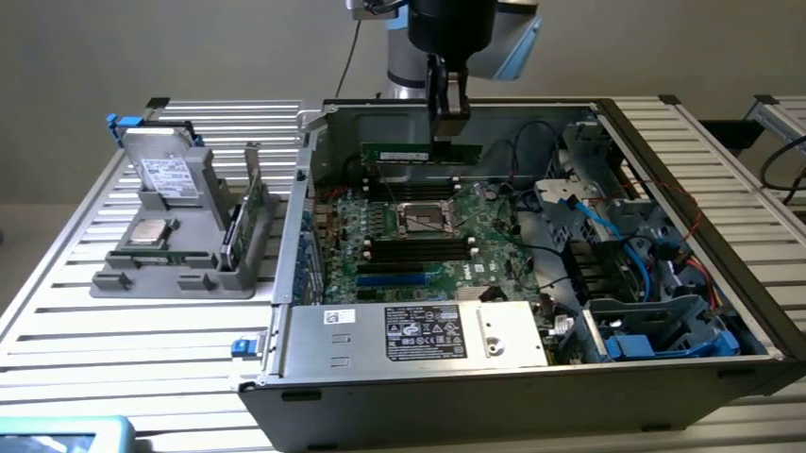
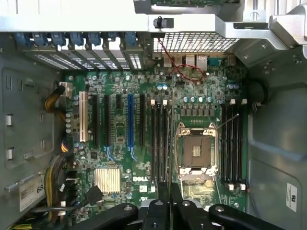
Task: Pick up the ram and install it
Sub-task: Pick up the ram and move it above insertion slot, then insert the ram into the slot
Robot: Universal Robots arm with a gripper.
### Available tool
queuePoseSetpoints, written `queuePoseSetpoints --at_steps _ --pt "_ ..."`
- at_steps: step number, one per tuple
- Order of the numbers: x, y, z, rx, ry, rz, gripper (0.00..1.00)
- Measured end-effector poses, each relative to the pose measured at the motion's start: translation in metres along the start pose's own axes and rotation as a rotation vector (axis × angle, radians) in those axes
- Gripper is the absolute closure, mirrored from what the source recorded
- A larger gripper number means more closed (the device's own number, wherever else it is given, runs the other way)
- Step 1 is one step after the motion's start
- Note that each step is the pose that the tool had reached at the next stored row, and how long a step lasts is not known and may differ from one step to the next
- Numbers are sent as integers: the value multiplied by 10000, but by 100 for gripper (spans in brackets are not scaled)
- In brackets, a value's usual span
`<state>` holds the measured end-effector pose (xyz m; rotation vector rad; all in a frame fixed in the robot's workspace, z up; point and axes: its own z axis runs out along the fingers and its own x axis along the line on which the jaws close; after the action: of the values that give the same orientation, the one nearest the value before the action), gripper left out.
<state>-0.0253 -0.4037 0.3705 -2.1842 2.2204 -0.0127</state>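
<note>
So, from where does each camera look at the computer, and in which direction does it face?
Exterior view: off the arm, raised, looking obliquely down into the open computer case; the arm and the gripper, shut on the ram, show.
Wrist view: on the wrist, looking straight down at the motherboard; the gripper's fingers show.
Shared: motherboard, CPU socket, gripper.

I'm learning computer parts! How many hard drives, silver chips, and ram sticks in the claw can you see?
Hard drive: 1
Silver chip: 1
Ram held in the claw: 1
Total: 3
</note>
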Motion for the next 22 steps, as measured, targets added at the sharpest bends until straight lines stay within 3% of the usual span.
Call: queuePoseSetpoints --at_steps 7,19,20,22 --pt "-10 -42 53 10 -8 -381 87" --pt "-9 -40 253 60 -13 -657 87" --pt "-9 -39 266 60 5 -656 87" --pt "-9 -39 275 64 134 -655 87"
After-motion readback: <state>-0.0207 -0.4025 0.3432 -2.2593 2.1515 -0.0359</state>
